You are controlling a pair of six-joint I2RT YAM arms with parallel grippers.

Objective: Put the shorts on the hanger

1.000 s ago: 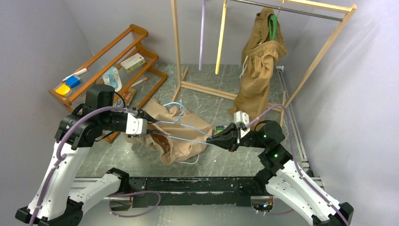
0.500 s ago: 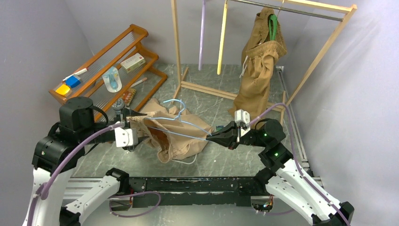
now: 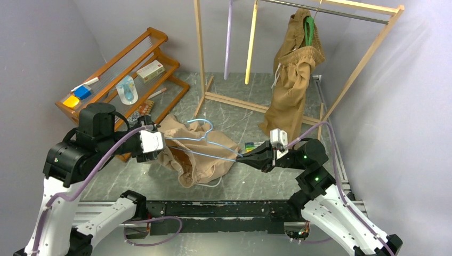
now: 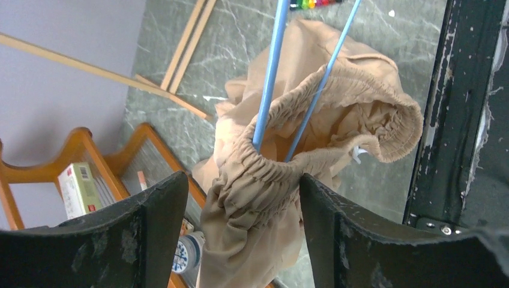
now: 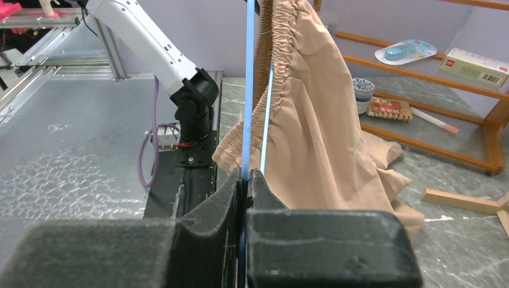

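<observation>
The shorts [image 3: 200, 160] sit near the middle of the tabletop [image 3: 240, 114], toward its near edge, between the two grippers. Their gathered waistband is threaded over the hanger [image 3: 210, 143], whose two thin blue bars run through the waist opening; the legs sag to the tabletop. The right gripper [image 3: 245, 158] has its fingers pressed together on the hanger's right end, holding it up. The left gripper [image 3: 159, 143] is at the shorts' left edge, fingers [image 4: 150, 228] spread wide; the bunched waistband lies in the gap, and I cannot tell whether it touches either pad. A shelf [image 3: 133, 58] stands by the left edge, a rail [image 3: 200, 53] with brown shorts [image 3: 290, 90] toward the far edge.
</observation>
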